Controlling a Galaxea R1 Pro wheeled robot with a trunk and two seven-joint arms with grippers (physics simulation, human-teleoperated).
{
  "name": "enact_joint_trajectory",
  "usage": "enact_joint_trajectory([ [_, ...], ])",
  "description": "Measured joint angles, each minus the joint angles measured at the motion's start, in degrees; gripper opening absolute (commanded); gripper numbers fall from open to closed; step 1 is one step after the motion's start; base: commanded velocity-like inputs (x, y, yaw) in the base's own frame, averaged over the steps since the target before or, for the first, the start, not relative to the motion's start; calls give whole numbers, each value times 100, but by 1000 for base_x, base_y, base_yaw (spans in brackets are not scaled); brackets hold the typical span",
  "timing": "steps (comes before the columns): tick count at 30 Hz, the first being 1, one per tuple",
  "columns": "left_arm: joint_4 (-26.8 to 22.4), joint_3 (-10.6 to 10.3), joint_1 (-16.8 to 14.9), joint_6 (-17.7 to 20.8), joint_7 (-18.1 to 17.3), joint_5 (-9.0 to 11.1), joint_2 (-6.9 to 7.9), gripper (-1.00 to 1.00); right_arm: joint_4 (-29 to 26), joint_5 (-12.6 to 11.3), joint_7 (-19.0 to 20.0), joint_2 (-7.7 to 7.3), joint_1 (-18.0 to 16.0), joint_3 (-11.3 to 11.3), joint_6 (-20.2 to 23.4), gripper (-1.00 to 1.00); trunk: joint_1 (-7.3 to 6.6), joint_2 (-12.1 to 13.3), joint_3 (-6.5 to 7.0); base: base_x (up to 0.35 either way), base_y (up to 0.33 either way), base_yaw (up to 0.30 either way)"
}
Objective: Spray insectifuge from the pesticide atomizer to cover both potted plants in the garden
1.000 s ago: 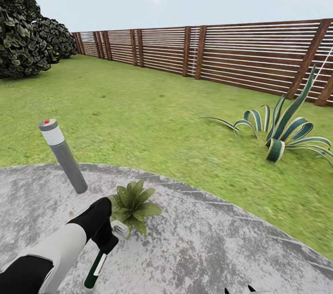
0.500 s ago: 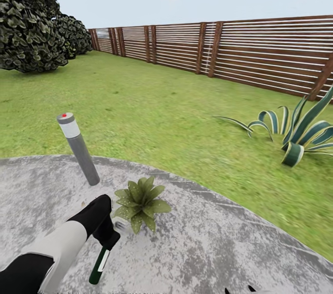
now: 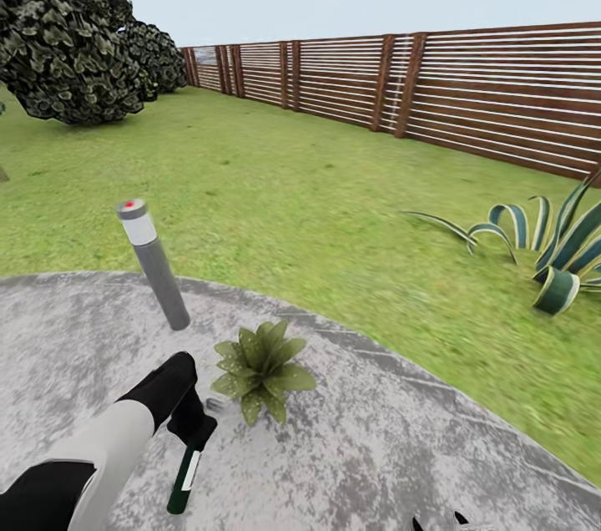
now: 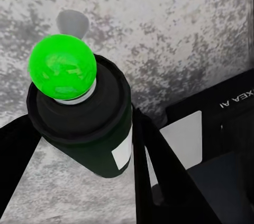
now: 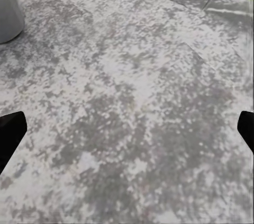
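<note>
In the head view my left gripper (image 3: 197,429) is shut on the pesticide atomizer (image 3: 182,477), a slim dark green bottle with a white stripe, held slanted just above the paved patio (image 3: 376,447). The left wrist view shows the atomizer (image 4: 95,129) between the black fingers (image 4: 159,171), with a bright green ball on its top. One potted plant (image 3: 263,368), a low rosette of green leaves, stands on the patio close beside the gripper. The second plant is out of view. My right gripper (image 5: 127,129) is open over bare paving, and its tips (image 3: 436,523) peek in at the head view's lower edge.
A grey bollard lamp (image 3: 155,265) with a red dot stands at the patio's edge behind the plant. A striped agave (image 3: 551,255) grows on the lawn at the right. A slatted wooden fence (image 3: 467,97) closes the back, with dark bushes (image 3: 67,55) at the far left.
The whole head picture has slid to the right, so the camera has turned left. My left gripper still holds the atomizer beside the plant.
</note>
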Motion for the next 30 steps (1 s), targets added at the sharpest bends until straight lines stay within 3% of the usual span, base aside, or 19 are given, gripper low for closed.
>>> enact_joint_trajectory([
  [9,0,-10,8,-1,0,-3,11,-100,-17,-1,4,9,0,9,0,100,0,0,0,97,-261,16],
  [22,-2,-10,9,2,0,-2,29,-100,-15,8,7,18,-1,9,1,100,0,0,0,166,-253,261],
  [30,-1,-11,9,2,0,-7,34,-100,-8,8,8,18,-2,15,0,100,2,0,0,17,-262,233],
])
